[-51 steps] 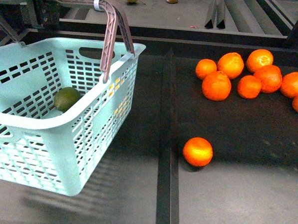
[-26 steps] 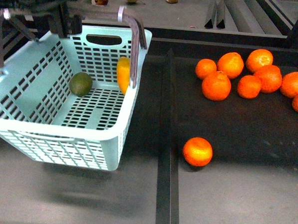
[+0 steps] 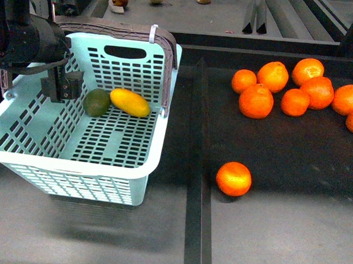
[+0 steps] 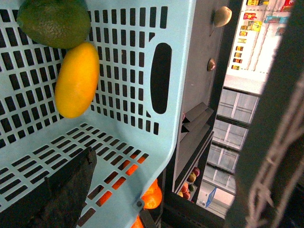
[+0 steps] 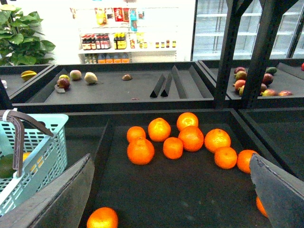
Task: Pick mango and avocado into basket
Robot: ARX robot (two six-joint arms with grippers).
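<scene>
Both fruits were inside the basket [image 3: 23, 115] at this moment. In the front view the mango [image 3: 129, 102] lay on the slotted floor near the far wall, on its side, with the avocado [image 3: 97, 102] touching its left end. The left wrist view agreed: avocado [image 4: 53, 21] against one end of the mango [image 4: 77, 79], both resting on teal slats. The swing handle [image 3: 163, 48] with its white zip tie stood over the far rim.

Left gripper [image 3: 61, 86] hung inside the basket by its left wall, just beside the avocado but apart from it. Its fingers appeared empty; whether they were spread or pressed together could not be told, since the front view showed only a dark block and the wrist view only one dark fingertip [image 4: 71, 187].

Right gripper [image 5: 175, 209] was over the black shelf, well apart from the basket, fingers spread wide and holding nothing.

The oranges [image 3: 285, 90] sat in a cluster on the right shelf, two stray oranges [image 3: 234, 178] nearer the front.

Judgement: placement looked complete for both items. What was left, if anything, was clearing the left arm out of the basket.
</scene>
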